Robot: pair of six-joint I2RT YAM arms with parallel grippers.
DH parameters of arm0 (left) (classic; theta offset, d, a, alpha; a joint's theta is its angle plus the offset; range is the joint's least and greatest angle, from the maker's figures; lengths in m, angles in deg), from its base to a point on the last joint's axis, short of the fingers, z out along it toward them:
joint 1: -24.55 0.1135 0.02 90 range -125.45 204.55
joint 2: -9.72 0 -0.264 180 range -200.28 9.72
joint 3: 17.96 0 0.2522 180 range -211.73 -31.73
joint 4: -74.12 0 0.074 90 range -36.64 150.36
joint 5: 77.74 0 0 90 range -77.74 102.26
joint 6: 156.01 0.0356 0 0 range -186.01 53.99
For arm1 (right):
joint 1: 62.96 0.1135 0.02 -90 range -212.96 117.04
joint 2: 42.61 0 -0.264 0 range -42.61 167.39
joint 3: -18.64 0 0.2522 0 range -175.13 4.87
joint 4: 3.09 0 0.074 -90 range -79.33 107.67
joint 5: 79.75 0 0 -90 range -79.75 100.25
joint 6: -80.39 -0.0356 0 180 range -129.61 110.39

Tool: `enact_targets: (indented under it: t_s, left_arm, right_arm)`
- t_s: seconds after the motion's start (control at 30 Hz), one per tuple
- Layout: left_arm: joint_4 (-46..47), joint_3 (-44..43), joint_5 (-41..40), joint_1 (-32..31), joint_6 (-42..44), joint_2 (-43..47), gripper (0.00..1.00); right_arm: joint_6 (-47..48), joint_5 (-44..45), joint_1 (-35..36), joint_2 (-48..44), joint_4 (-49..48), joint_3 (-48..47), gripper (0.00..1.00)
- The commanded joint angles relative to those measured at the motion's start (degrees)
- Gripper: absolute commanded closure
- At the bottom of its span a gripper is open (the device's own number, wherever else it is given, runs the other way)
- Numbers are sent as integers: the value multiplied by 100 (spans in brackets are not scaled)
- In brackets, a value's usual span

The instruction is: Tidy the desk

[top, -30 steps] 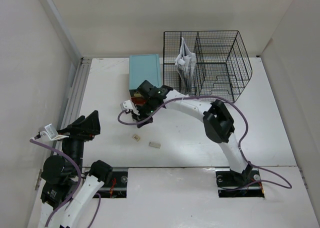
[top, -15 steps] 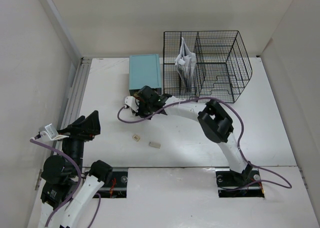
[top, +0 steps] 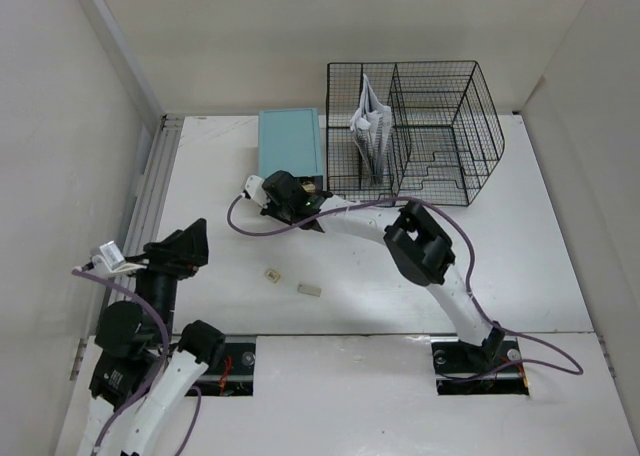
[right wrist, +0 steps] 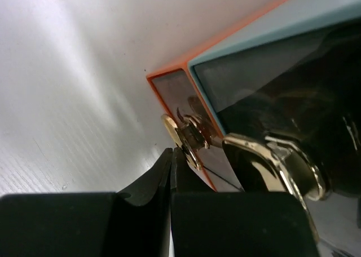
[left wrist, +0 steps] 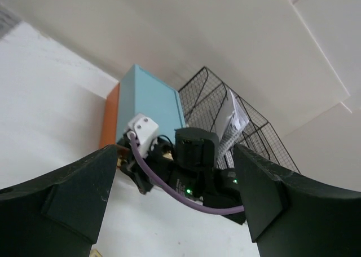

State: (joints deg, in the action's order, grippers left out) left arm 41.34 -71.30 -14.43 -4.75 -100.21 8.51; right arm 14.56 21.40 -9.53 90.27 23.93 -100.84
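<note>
- Across the overhead view, the desk [top: 520, 256] carries a teal drawer box [top: 290, 141] at its far side, just beside a black wire rack [top: 440, 106] holding papers [top: 368, 126]. A tan piece [top: 271, 273] and a pale block [top: 310, 289] lie loose on the desk nearer the arms. The right claw [top: 290, 191] is up against the box's near face. The left claw [top: 188, 244] hovers well apart, by the left edge.
- Left wrist view: the left claw's jaws stand wide with nothing between them. They face the box and the right arm's wrist.
- Right wrist view: the right claw is fully closed and grips nothing. Its tips sit just below the gold knob [right wrist: 179, 132] on the orange drawer front [right wrist: 175, 96]. Contact cannot be confirmed.
- Risk: closed tips give a narrow contact, so an off-centre push could slip off the knob and scrape the front.
- Risk: the box looks light, so pressure may shove it back or against the rack.
- Risk: the purple cable [top: 240, 226] hangs low and could sweep the loose items.
</note>
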Motion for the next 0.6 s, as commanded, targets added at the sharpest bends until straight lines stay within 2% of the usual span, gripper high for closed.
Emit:
enact_targets:
  t_s: [0.0, 0.07, 0.1, 0.13, 0.17, 0.23, 0.27, 0.3, 0.4, 0.43, 0.47, 0.5, 0.53, 0.57]
  left_arm:
    - [189, 335, 375, -41, -832, -308, 19]
    - [337, 738, 429, -41, -1378, -309, 19]
    - [547, 897, 498, -41, -1519, -309, 23]
    - [645, 1047, 499, -41, -1650, -257, 38]
    - [733, 1292, 499, -41, -1921, -257, 50]
    - [987, 1487, 447, -41, -2125, -90, 65]
    - [1058, 1566, 350, -41, -2222, -90, 74]
    - [1155, 1723, 350, -41, -2362, -90, 76]
    - [1795, 2031, 419, -41, -2434, -238, 76]
    - [2023, 2293, 498, -41, -2521, -352, 76]
    - [2574, 2435, 725, -41, -2696, -701, 76]
    - [2945, 2593, 884, 11, -2776, -940, 76]
    - [3392, 2934, 1060, 12, -2777, -1229, 76]
    - [3875, 3068, 1235, 12, -2864, -1563, 76]
  right_arm:
    - [-87, 564, -130, -164, -482, -109, 100]
    - [-87, -698, -193, -489, -116, 102, 100]
    - [191, -1190, -253, -830, 131, 156, 100]
    - [359, -1926, -254, -1008, 386, 217, 100]
    - [413, -2003, -306, -1218, 623, 287, 100]
    - [414, -1890, -307, -1910, 626, 682, 97]
    - [501, -1646, -307, -2132, 626, 805, 92]
    - [571, -1565, -307, -2343, 626, 920, 77]
    - [695, -1703, -595, -3047, 835, 1201, 56]
    - [695, -1844, -684, -3214, 836, 1306, 54]
    - [695, -2002, -772, -3529, 906, 1307, 61]
    - [695, -2473, -973, -3680, 968, 1360, 78]
    - [608, -2678, -1070, -3812, 1047, 1360, 100]
    - [424, -2880, -1185, -3935, 1047, 1360, 100]
